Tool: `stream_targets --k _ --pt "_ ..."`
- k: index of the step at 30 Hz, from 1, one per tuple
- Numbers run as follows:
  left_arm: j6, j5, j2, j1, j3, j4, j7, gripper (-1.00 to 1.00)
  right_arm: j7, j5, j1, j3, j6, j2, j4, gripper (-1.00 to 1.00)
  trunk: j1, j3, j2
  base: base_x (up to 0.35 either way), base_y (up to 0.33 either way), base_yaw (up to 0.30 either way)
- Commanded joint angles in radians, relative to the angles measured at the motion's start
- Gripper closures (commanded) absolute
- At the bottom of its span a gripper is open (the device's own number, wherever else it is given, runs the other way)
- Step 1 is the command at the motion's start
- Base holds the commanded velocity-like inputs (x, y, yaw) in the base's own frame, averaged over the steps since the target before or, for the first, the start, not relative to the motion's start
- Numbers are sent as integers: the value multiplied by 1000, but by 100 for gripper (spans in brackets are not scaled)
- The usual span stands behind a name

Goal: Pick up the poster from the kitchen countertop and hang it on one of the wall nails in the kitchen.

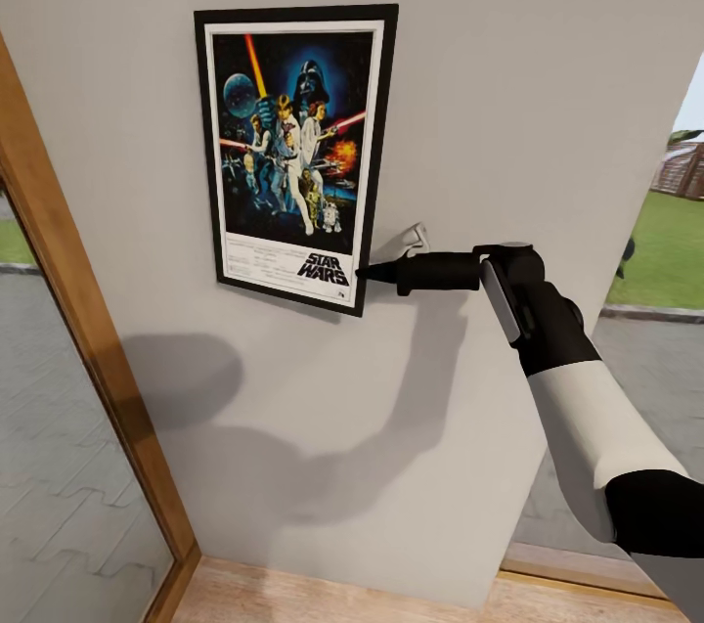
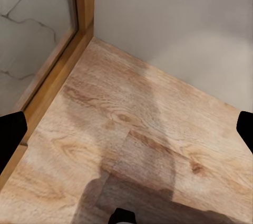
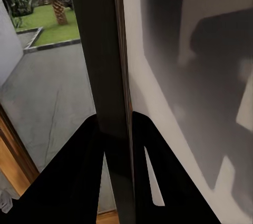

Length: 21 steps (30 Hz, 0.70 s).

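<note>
Right now the upright Star Wars poster [image 1: 293,154] — colourful figures on dark blue, white border, thin black frame — sits flat against the plain light-grey wall [image 1: 508,95], long axis near vertical, tilted slightly. The black right hand [image 1: 368,273] reaches in from the poster's right side and pinches the frame at its lower right corner; in the right wrist view the two dark fingers [image 3: 79,171] are closed either side of the frame's edge [image 3: 105,76], so it's a firm edge grip. The poster lies up and to the left of that hand — most of its weight sits above the grip. No nail visible; if there is one, it's behind the print, so I can't tell whether the poster is hooked on. A small pale fitting [image 1: 416,240] sticks out of the wall just above the right hand. Left hand [image 2: 126,129] points down at the pale wood plank floor [image 2: 132,139], fingertips wide apart, holding nothing — well away from the poster. Judgement: the right arm is the only one placed to act; releasing depends on the hang being seated.
</note>
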Motion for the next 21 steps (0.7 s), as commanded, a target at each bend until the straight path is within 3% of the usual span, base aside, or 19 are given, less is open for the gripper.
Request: stream_targets --k 1,21 --pt "0 4 0 0 1 0 -5 -100 -3 -9 -1 2 8 -1 0 100 1 -2 -2 0 0 0" --pt "0 4 6 0 3 2 -6 -100 -3 -9 -1 2 8 -1 0 100 1 -2 -2 0 0 0"
